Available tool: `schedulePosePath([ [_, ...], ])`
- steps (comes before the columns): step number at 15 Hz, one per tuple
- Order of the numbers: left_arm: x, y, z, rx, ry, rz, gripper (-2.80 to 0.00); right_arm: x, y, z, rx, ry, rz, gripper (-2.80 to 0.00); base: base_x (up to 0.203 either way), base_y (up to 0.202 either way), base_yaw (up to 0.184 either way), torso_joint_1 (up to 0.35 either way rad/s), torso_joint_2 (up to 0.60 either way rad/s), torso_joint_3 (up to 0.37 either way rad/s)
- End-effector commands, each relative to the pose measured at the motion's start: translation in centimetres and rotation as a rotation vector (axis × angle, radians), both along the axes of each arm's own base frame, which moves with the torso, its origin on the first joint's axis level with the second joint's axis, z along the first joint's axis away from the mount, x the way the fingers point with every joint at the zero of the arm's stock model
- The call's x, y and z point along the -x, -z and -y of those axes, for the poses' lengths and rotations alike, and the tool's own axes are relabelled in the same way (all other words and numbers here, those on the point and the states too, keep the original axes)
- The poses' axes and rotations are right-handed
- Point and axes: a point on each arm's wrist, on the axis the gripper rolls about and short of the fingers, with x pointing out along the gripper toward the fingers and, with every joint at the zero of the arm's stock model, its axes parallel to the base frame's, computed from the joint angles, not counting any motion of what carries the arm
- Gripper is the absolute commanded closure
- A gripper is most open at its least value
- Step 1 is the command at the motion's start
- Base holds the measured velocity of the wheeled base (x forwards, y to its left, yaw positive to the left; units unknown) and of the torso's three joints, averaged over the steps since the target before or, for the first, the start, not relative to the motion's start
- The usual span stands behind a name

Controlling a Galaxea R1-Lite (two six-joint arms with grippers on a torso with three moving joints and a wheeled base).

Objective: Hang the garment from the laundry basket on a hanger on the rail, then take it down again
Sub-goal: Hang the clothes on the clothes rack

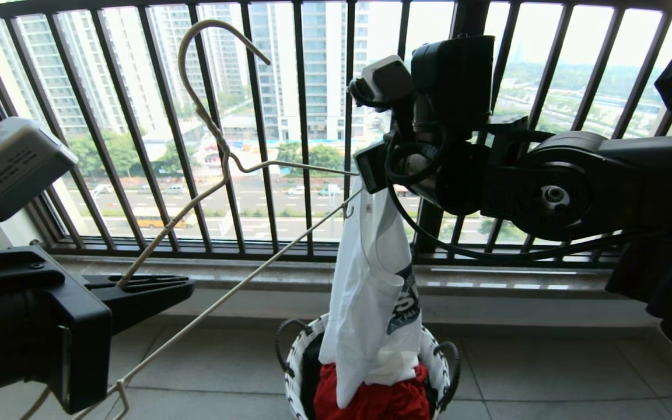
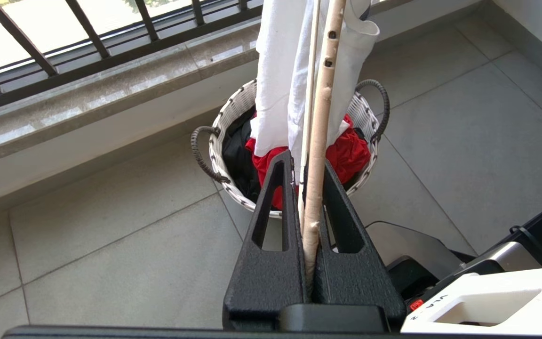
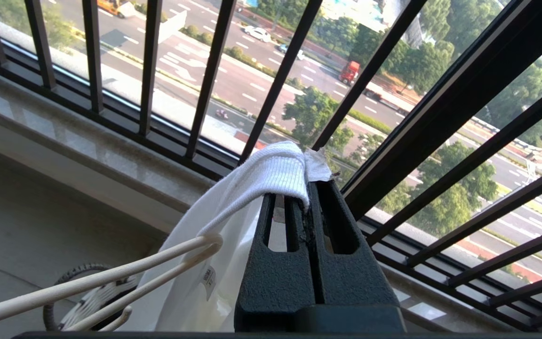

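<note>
I see the white T-shirt point(image 1: 374, 291), logo partly showing, hanging straight down, its hem in the laundry basket point(image 1: 298, 356) on red cloth point(image 1: 380, 402). My right gripper point(image 3: 309, 188) pinches its collar. My left gripper point(image 2: 307, 188) clamps the cream hanger point(image 1: 219, 175), which slants toward the shirt.

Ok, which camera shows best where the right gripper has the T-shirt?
Right wrist view: the right gripper is shut on the T-shirt at its ribbed collar. The head view shows the shirt hanging, the grip hidden. The left wrist view shows only its lower folds.
</note>
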Motion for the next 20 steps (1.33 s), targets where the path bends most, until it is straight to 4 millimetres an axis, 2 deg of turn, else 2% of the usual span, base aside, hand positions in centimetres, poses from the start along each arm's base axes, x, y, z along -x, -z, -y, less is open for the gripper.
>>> schedulePosePath([
  [1,-0.3,0.1,0.3,0.005,-0.006,-0.017,0.0,-0.1,0.1,-0.1,-0.001,0.002,0.004,0.0,0.0,0.0,0.0,0.0,0.0,0.0],
  [5,-0.7,0.3,0.9,0.031,0.006,-0.055,0.0,-0.1,-0.1,-0.1,-0.007,0.001,0.009,0.0,0.0,0.0,0.0,0.0,0.0,0.0],
  [10,-0.7,-0.4,1.1,0.119,0.03,-0.101,0.0,-0.3,-0.2,-0.1,-0.012,0.005,0.011,0.0,0.0,0.0,0.0,0.0,0.0,0.0],
  [20,-2.1,0.0,2.6,0.175,-0.009,-0.191,0.0,-0.2,-0.3,-0.2,-0.027,0.001,0.026,0.0,0.0,0.0,0.0,0.0,0.0,0.0],
])
